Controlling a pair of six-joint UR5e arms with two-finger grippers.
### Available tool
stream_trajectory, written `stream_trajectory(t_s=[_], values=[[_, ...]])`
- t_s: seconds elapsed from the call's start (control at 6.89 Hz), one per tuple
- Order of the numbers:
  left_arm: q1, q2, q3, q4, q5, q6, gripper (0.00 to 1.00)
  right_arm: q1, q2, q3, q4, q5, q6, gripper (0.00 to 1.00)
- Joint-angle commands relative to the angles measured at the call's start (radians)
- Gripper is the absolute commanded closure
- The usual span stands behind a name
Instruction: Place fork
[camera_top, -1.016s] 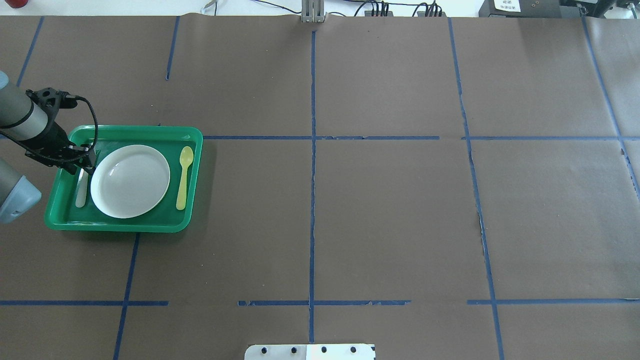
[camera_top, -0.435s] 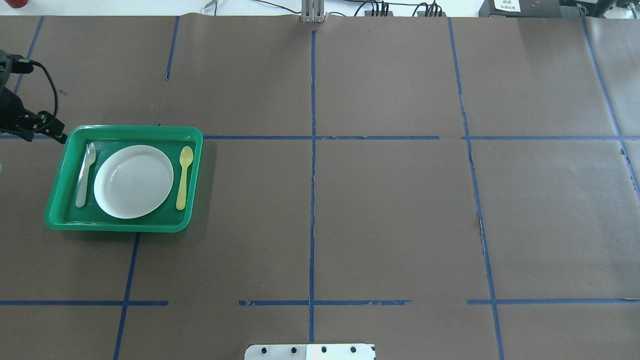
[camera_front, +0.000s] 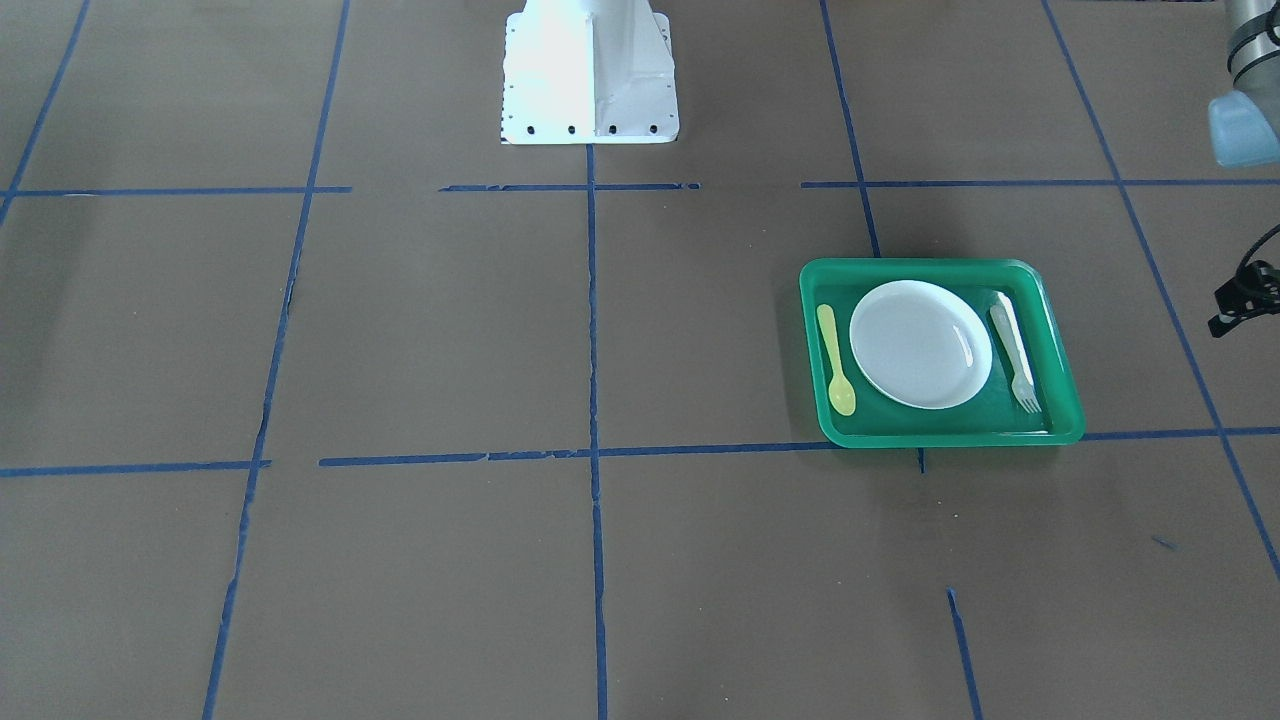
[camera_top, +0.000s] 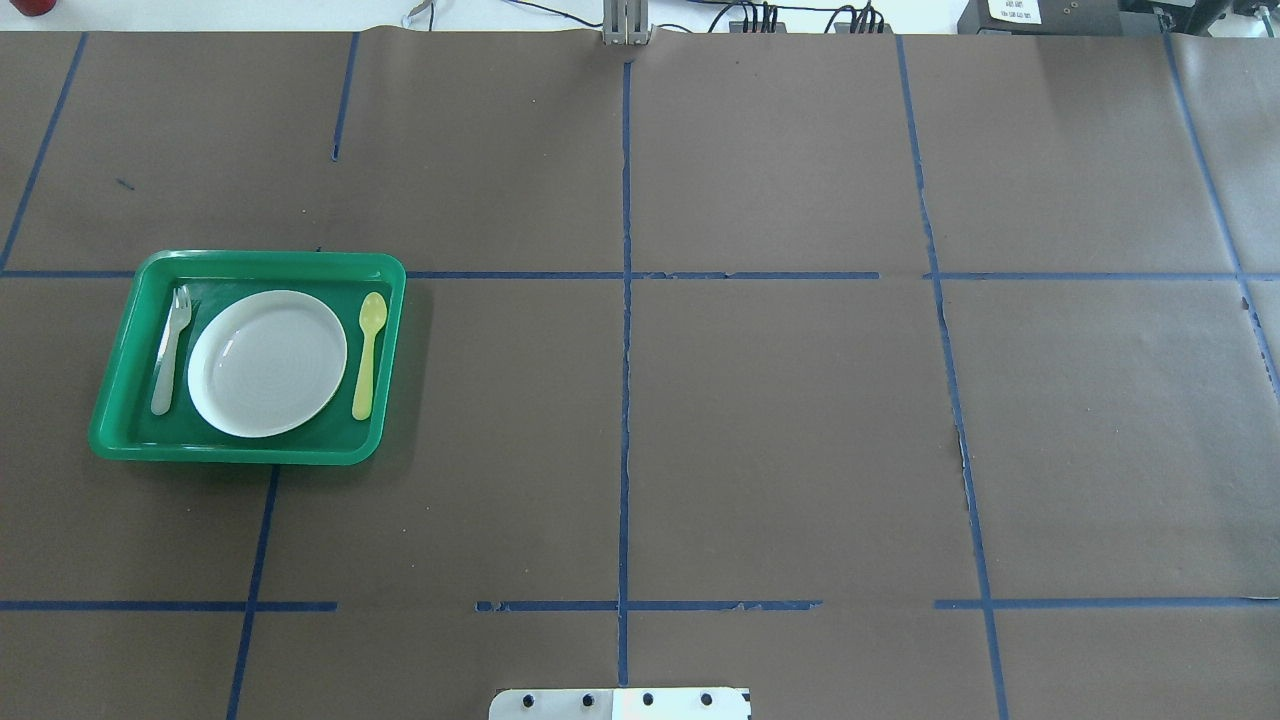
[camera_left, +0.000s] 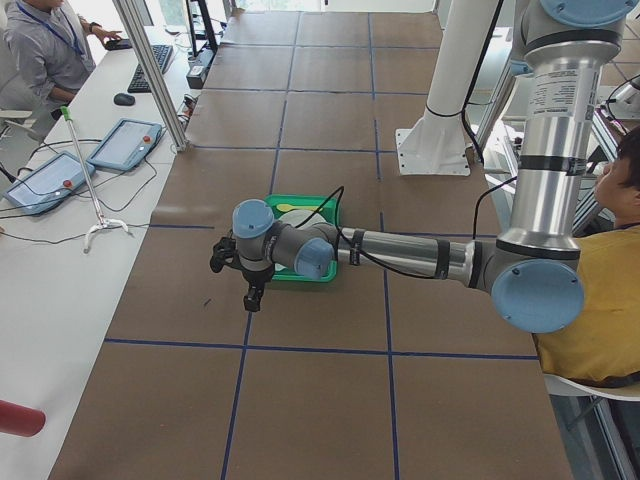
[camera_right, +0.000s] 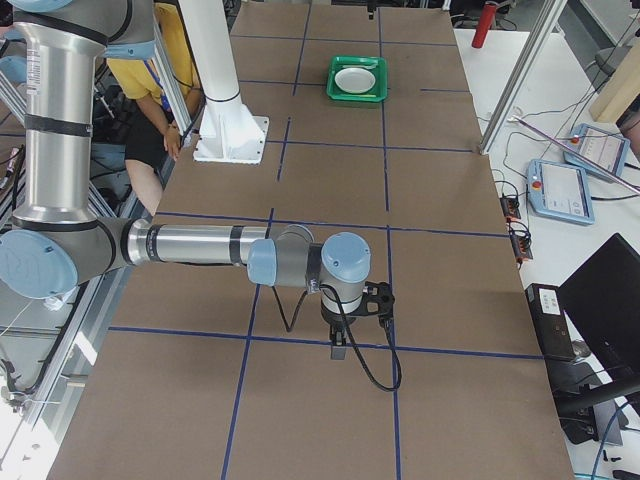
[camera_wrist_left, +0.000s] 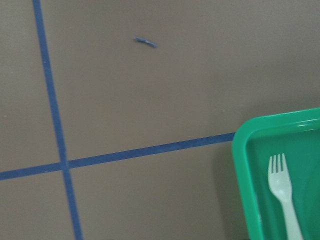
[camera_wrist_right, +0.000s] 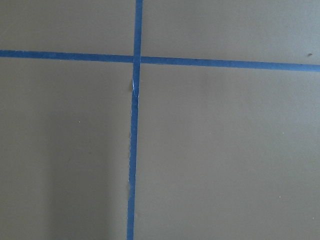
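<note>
One fork (camera_top: 170, 350) here, white plastic, lying flat on the floor of the green tray (camera_top: 250, 259). It sits in the strip between the white plate (camera_top: 267, 362) and the tray wall on the robot's left, tines pointing away from the robot, handle angled a touch outward. It's just beside the plate, and nothing is holding it. On the plate's other side is a yellow-green spoon (camera_top: 368, 355), bowl end pointing away from the robot as well.

Left gripper (camera_left: 254, 297) hangs over the brown-papered table (camera_top: 800, 400), just off the tray's outer side. Its wrist camera catches the tray corner and the fork's tines. Wide or narrow? Can't tell from these angles. Right gripper (camera_right: 338, 350) is way down the far end, well apart from the tray, pointing down at a crossing of blue tape lines – can't tell its jaws either.
</note>
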Motion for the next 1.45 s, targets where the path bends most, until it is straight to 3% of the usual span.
stream_trajectory(t_s=[0.0, 0.15, 0.29, 1.31], values=[[-0.161, 0.009, 0.024, 0.123, -0.023, 0.184, 0.12, 0.000, 0.000, 0.000, 0.000, 0.000, 0.000, 0.00], [-0.183, 0.002, 0.021, 0.204, -0.078, 0.188, 0.12, 0.000, 0.000, 0.000, 0.000, 0.000, 0.000, 0.00], [-0.183, 0.004, 0.020, 0.209, -0.082, 0.188, 0.01, 0.000, 0.000, 0.000, 0.000, 0.000, 0.000, 0.00], [-0.183, 0.030, -0.005, 0.216, -0.083, 0.186, 0.00, 0.000, 0.000, 0.000, 0.000, 0.000, 0.001, 0.00]])
